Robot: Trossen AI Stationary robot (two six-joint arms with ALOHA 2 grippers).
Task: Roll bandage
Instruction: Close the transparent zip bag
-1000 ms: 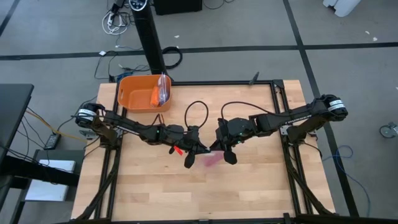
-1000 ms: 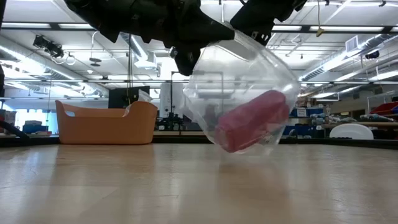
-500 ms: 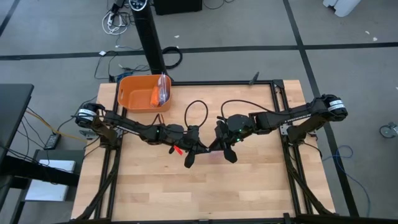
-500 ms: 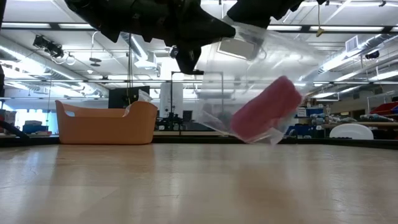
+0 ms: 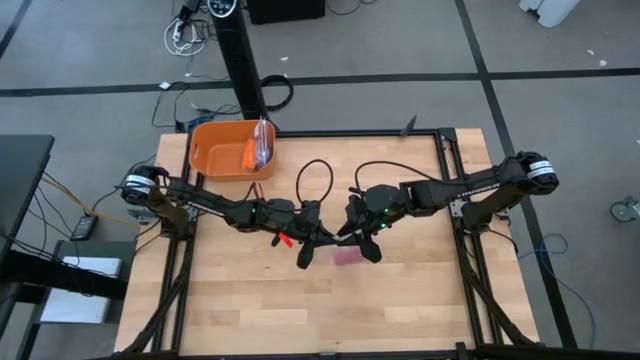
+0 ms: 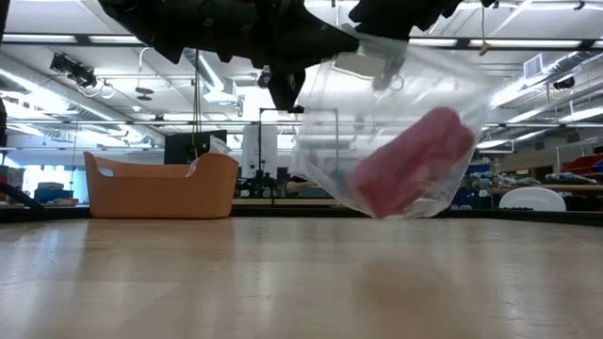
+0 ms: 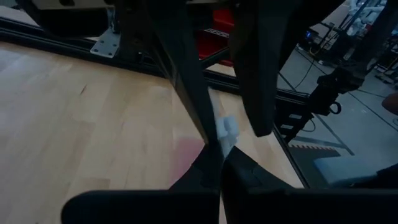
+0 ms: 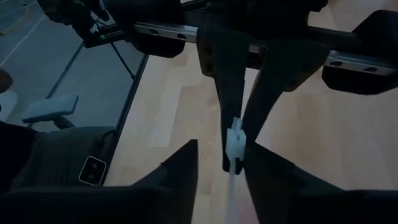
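A clear plastic bag (image 6: 377, 122) hangs above the middle of the table with the magenta-pink bandage roll (image 6: 410, 162) inside it. The roll lies tilted in the bag's lower right part, and shows pink in the high view (image 5: 347, 257). My left gripper (image 5: 312, 245) and my right gripper (image 5: 362, 240) face each other close together over the table's middle, the left shut on the bag's top edge, the right opening. The bag's bottom is clear of the tabletop. My left gripper pinches the bag's top edge (image 7: 226, 130) between its two fingers, coming level from the table's left. The bag hangs below it, clear of the table. My right gripper has the same top edge (image 8: 235, 146) between its fingers, coming from the table's right. The bag's upper corner (image 6: 372, 52) runs up under it, and the bag hangs below.
An orange plastic tub (image 5: 225, 150) stands at the table's far left with a clear packet leaning in it; it also shows in the low view (image 6: 160, 188). Bare wooden tabletop (image 5: 330, 310) lies near and to either side of the grippers.
The bag has flattened from a ballooned shape and swung toward the table's right. The roll inside has shifted right and tipped steeper, its right end higher. My right gripper has barely moved. My left has kept hold; my right has opened a little.
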